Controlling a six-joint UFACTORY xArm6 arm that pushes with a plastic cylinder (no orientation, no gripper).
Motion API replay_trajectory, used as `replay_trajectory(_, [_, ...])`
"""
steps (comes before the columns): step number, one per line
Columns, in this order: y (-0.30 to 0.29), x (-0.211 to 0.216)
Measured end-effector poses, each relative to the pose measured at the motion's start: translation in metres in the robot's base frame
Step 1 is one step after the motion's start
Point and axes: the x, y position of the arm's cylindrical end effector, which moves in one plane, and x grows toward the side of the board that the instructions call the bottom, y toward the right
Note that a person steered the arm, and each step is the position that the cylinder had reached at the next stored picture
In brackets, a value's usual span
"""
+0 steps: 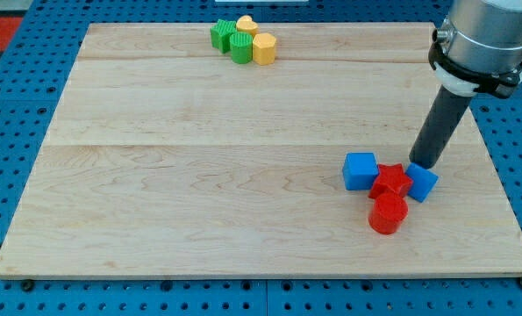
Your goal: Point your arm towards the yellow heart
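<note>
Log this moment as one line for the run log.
tip: touching blue block in lower-right cluster | yellow heart: top edge, with green blocks | status: tip far from heart

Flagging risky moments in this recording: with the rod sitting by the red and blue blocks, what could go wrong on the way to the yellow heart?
1. My tip sits against the small blue block, beside the red star; setting off leftward would likely drag that cluster along.
2. The yellow heart is packed against the green star, green cylinder and yellow hexagon; an overshoot may scatter them.
3. That group lies near the board's top edge, so a push could send blocks off.
</note>
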Motion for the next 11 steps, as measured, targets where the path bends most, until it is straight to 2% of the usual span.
replay_trajectory(2, [-0.075, -0.072])
replay_trajectory(3, [-0.088, -0.110])
replay_trajectory(4, [-0.084, -0.119])
replay_trajectory(5, [-0.061, -0.149])
replay_trajectory(6, [-0.064, -0.168])
replay_trajectory(7, [-0.060, -0.221])
replay_trajectory(8, [-0.089, -0.266])
replay_trajectory(9, [-0.144, -0.286])
replay_trajectory(11, [-0.227, -0.282])
